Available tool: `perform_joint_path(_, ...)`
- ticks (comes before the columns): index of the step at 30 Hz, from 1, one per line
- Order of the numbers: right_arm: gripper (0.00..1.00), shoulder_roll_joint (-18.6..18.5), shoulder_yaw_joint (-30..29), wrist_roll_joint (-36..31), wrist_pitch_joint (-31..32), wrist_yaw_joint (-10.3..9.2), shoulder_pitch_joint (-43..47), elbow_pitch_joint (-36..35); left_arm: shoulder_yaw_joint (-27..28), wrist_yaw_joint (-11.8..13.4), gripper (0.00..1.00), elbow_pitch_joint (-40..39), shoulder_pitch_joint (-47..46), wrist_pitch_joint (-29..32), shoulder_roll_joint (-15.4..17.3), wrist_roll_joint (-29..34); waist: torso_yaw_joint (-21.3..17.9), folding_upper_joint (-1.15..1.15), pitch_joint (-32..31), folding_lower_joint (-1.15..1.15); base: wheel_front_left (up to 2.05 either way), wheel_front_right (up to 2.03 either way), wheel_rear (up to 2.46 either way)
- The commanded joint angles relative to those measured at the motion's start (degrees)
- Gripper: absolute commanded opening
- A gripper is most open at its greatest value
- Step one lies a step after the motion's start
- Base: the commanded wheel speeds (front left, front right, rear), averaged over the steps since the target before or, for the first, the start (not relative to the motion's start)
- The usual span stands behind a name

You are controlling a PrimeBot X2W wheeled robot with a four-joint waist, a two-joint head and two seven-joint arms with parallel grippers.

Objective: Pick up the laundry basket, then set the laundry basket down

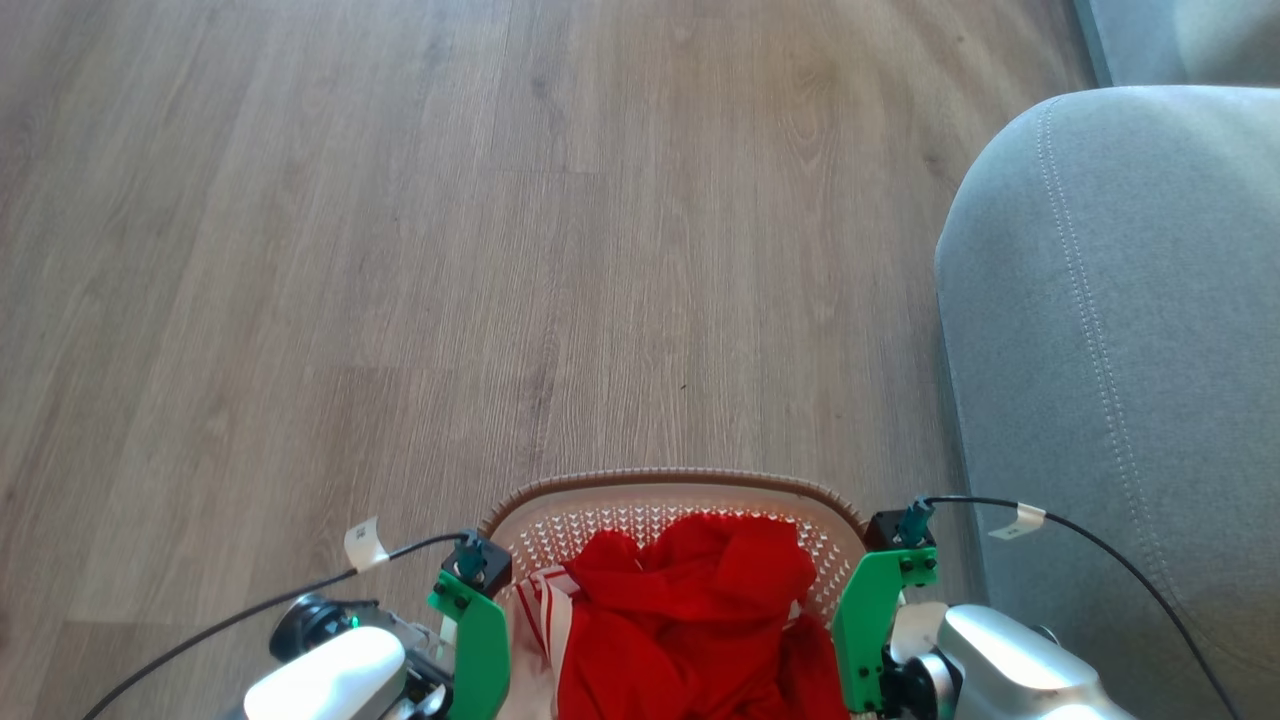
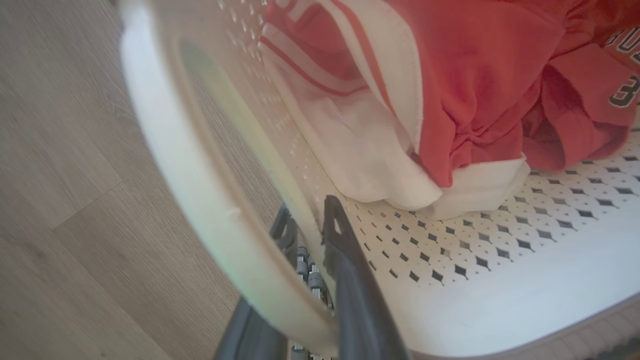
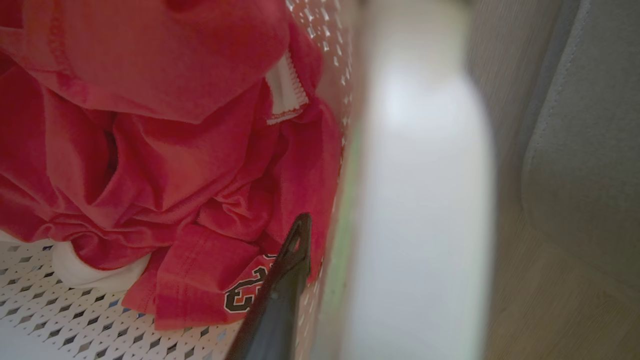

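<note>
The small cream-white perforated plastic laundry basket with a brown braided-look rim [image 1: 680, 478] sat directly between the two pincers, low and close to the robot's body. Pale wood-plank floor [image 1: 400, 250] stretched ahead of them, and a grey fabric sofa arm [image 1: 1120, 350] stood out beyond the right pincer. Whether the basket's base rested on the floor or hung clear of it could not be told.

The left pincer [image 2: 310, 222] was nearly closed. Its two dark fingers straddled the basket's side wall just under the broad white handle [image 2: 200, 190], one inside against the perforated plastic and one outside, with the wall pinched between them. Of the right pincer [image 3: 325, 235], one dark finger [image 3: 285, 285] showed inside the basket, lying along the wall beside the crumpled red clothes [image 3: 150, 150]. Its partner was hidden behind the blurred white handle on that side, so how far that pincer was closed could not be told.

The load looked light: soft red jersey fabric and a white garment with red stripes [image 2: 350, 150], only part filling the basket. The plastic seemed thin, smooth and somewhat springy, so a pinch on the wall alone might flex it or slide. The best hold appeared to be at the two side handles, one per pincer, raised evenly. A tilt would probably let the clothes slump toward the lower pincer. Nothing in the load looked fragile.
</note>
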Motion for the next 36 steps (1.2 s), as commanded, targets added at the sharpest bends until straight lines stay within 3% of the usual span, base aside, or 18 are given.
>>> perform_joint_path(1, 0.0, 2.04, 0.06, -0.83, -1.13, 0.95, -2.38, -4.29, -0.99, -1.38, 0.0, -2.76, 0.36, 1.0, 0.05, 1.45, 0.01, 0.0, -0.06, 0.0, 0.0, 0.0, 0.0)
perform_joint_path(36, 0.0, 2.04, -2.09, -3.07, 0.12, 0.95, -1.59, -5.76, -0.99, -1.04, 0.0, -3.0, 0.26, 0.98, -0.13, 1.22, -0.13, 0.0, -0.13, 0.0, 0.0, 0.0, 0.0)
